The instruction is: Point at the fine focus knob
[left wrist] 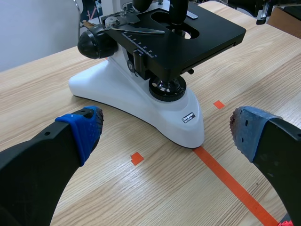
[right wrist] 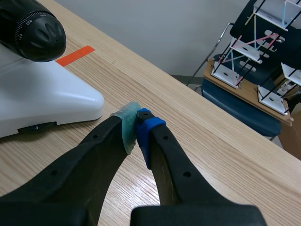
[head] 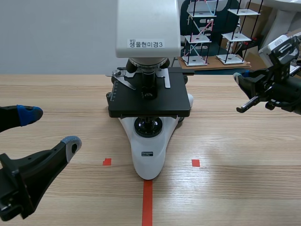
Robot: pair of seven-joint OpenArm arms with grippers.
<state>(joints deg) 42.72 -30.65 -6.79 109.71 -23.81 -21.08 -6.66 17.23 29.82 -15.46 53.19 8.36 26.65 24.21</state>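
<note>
Jaws on the right gripper (right wrist: 137, 123) are pressing together, grey-green pad meeting blue pad with nothing between them, while those on the left gripper (head: 51, 128) are standing wide apart and holding nothing. The right gripper is hanging above the table (head: 235, 155), off the right side of the microscope (head: 149, 155) and well apart from it, with its closed tip pointing toward the instrument. In the right wrist view the fine focus knob (right wrist: 33, 28), black, ribbed and ringed with white numerals, is sitting on the microscope's right flank above the white base, ahead of the closed fingers and off to one side; the tip is not touching it. The left gripper is hovering low at the robot's end of the table, in front of the microscope and to its left, and its blue pads (left wrist: 87, 127) are framing the white foot in the left wrist view. A matching black knob (left wrist: 96, 43) is showing on the microscope's left flank, beside the black stage (head: 150, 96). An orange-red tape line (head: 147, 202) is running from the foot toward the robot. Wire-frame models (head: 202, 33) are standing on a board behind the table
</note>
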